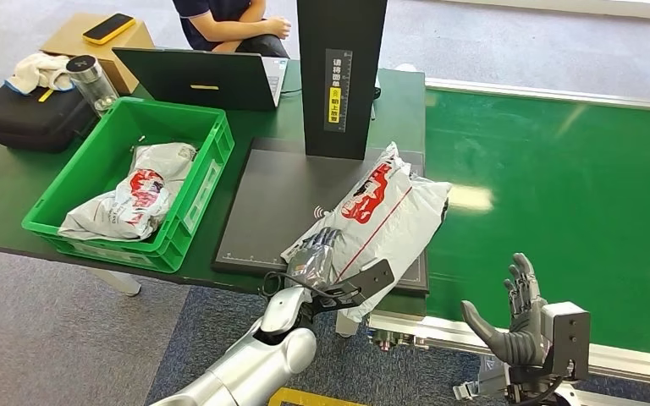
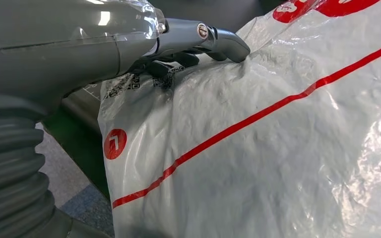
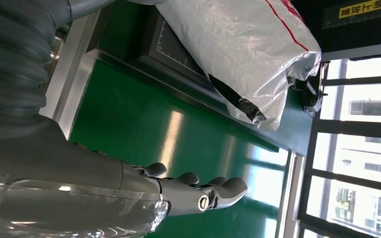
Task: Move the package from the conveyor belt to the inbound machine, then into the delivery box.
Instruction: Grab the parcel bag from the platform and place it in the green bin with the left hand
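The package (image 1: 385,211) — a grey-white plastic mailer with a red logo and a thin red line along it — lies tilted over the dark scanning plate of the inbound machine (image 1: 262,211), its far end near the machine's black upright column (image 1: 338,76) and its near end raised in my left hand (image 1: 317,254). My fingers (image 2: 178,62) are clasped on that near corner: in the left wrist view one long finger presses down on the crinkled film beside a printed code label, the darker fingers tucked close under it. My left arm (image 1: 254,355) comes up from below the plate's front edge, bent at the wrist toward the package.

To the right of the inbound machine runs the green conveyor belt (image 1: 559,194). My right hand (image 1: 516,326) hovers over its near edge, well apart from the package, fingers upright and spread, thumb out to the side — grasping nothing.

Left of the inbound machine stands the green delivery box (image 1: 195,182), with another grey mailer (image 1: 131,199) lying in it. Behind the box there is an open laptop (image 1: 203,76), and a seated person (image 1: 228,21) beyond that.
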You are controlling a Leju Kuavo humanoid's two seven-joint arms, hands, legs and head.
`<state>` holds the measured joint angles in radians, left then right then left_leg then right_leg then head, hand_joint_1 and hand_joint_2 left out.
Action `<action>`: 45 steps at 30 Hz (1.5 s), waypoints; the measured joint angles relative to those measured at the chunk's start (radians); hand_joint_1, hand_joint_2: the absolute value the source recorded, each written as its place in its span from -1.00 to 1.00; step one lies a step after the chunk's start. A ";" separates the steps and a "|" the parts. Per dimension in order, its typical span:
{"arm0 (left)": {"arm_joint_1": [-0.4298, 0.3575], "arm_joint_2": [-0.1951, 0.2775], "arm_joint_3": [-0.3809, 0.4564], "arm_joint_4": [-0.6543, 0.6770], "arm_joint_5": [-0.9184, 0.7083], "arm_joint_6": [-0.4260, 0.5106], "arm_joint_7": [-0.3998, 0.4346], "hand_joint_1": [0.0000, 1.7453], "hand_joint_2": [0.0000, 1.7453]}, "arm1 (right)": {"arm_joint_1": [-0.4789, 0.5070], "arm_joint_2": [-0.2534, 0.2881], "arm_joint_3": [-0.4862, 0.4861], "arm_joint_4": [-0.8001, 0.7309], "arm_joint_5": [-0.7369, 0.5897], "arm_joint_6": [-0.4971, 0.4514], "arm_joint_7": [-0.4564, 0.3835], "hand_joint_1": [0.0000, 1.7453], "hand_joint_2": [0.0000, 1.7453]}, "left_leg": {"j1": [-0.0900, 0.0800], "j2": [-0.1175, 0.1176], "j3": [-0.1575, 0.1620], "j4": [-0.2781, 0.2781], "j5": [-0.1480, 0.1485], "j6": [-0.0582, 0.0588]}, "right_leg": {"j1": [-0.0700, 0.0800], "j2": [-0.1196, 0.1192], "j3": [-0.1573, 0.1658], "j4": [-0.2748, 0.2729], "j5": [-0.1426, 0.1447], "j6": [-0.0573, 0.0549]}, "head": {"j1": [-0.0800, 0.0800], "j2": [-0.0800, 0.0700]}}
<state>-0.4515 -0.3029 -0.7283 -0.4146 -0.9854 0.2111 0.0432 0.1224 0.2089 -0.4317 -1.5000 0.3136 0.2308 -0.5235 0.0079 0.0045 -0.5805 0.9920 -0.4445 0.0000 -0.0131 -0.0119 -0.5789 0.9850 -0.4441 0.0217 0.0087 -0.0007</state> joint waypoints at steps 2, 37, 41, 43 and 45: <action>0.001 0.000 0.005 0.001 0.004 -0.002 -0.007 0.52 1.00 | 0.000 0.000 0.001 0.000 -0.001 0.000 0.000 -1.00 1.00 | 0.000 0.000 0.000 0.000 0.000 0.000 | 0.000 0.000 0.000 0.000 0.000 0.000 | 0.000 0.000; 0.053 0.018 0.205 -0.039 -0.004 0.163 -0.184 1.00 1.00 | 0.001 0.000 0.015 -0.005 -0.044 -0.012 0.011 -1.00 1.00 | 0.000 0.001 0.002 0.000 0.000 0.000 | 0.000 0.001 0.001 0.000 0.000 0.000 | 0.000 0.000; 0.085 0.053 0.254 -0.134 -0.053 0.362 -0.298 1.00 1.00 | 0.000 0.000 0.015 -0.009 -0.073 -0.012 0.020 -1.00 1.00 | 0.000 0.001 0.001 0.000 0.000 0.000 | 0.001 0.001 0.000 0.000 0.000 0.000 | 0.000 0.000; 0.102 0.072 0.277 -0.201 -0.127 0.448 -0.342 1.00 1.00 | -0.003 -0.001 0.015 -0.009 -0.088 -0.013 0.022 -1.00 1.00 | 0.000 0.001 0.000 0.000 0.000 0.000 | 0.001 0.001 0.000 0.001 0.000 0.000 | 0.000 0.000; 0.127 0.083 0.309 -0.278 -0.194 0.481 -0.393 1.00 1.00 | -0.008 -0.002 0.015 -0.008 -0.097 -0.018 0.022 -1.00 1.00 | 0.000 0.001 0.000 0.000 0.000 0.000 | 0.000 0.001 0.000 0.001 0.000 0.000 | 0.000 0.000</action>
<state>-0.3241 -0.2198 -0.4193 -0.6925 -1.1794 0.6925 -0.3495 0.1149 0.2065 -0.4167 -1.5076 0.2167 0.2128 -0.5016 0.0082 0.0058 -0.5806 0.9917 -0.4443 -0.0004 -0.0126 -0.0113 -0.5793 0.9856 -0.4443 0.0215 0.0088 -0.0008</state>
